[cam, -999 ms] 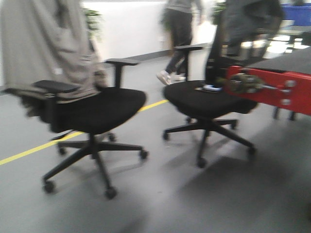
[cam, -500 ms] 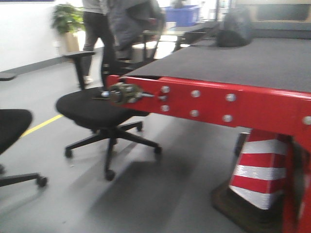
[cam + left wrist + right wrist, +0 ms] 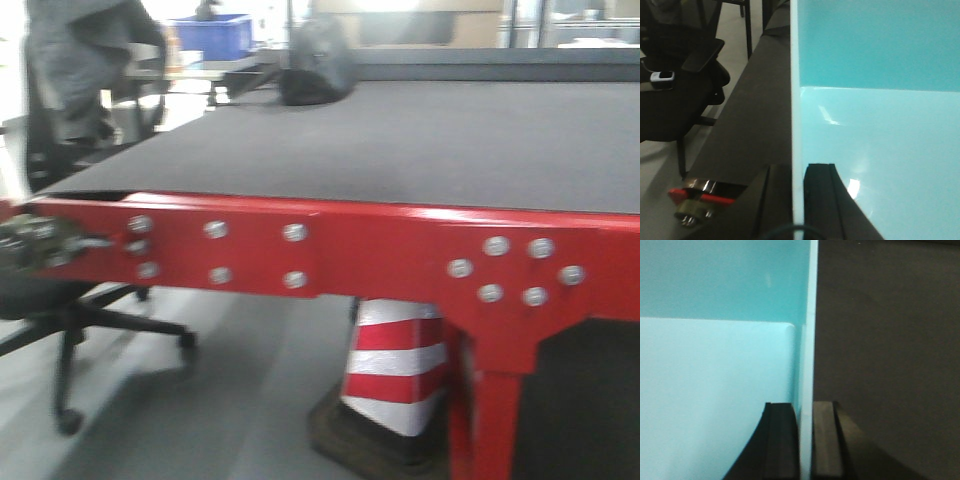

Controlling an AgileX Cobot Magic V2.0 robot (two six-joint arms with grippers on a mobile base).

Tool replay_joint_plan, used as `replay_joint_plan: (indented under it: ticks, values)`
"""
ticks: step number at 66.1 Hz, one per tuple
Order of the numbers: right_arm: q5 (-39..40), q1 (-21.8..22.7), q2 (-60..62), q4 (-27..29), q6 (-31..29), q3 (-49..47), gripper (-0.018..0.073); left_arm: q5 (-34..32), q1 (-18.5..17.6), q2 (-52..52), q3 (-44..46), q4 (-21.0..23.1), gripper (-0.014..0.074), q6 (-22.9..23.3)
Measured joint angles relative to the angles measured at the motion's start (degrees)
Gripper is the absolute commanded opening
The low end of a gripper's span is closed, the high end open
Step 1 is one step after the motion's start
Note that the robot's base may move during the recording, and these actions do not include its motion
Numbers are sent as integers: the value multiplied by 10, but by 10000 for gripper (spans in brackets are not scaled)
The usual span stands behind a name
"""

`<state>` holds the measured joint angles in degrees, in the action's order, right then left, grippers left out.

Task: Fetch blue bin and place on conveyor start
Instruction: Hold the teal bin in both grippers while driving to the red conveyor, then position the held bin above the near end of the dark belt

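Left end effector: narrow, its black fingers pinching the left wall of the blue bin, one inside and one outside.
Right end effector: narrow, clamping the bin's right wall the same way.
Bin position: carried between both arms, with dark belt showing just outside each gripped wall; whether it touches the belt cannot be told.
Conveyor start: grey belt edged by a red frame with silver bolts.
Below frame: a red-and-white traffic cone.
Left side: a black office chair.
Far end: a dark bag, with a royal-blue crate beyond it.
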<state>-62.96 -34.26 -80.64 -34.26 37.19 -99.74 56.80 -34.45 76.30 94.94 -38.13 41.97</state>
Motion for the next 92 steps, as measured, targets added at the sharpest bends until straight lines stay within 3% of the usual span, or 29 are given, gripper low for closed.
replay_joint_plan:
  ticks: [92]
  values:
    - [1,0,0,0,0,0,-162,-1,0,0,0,-1,-111,0]
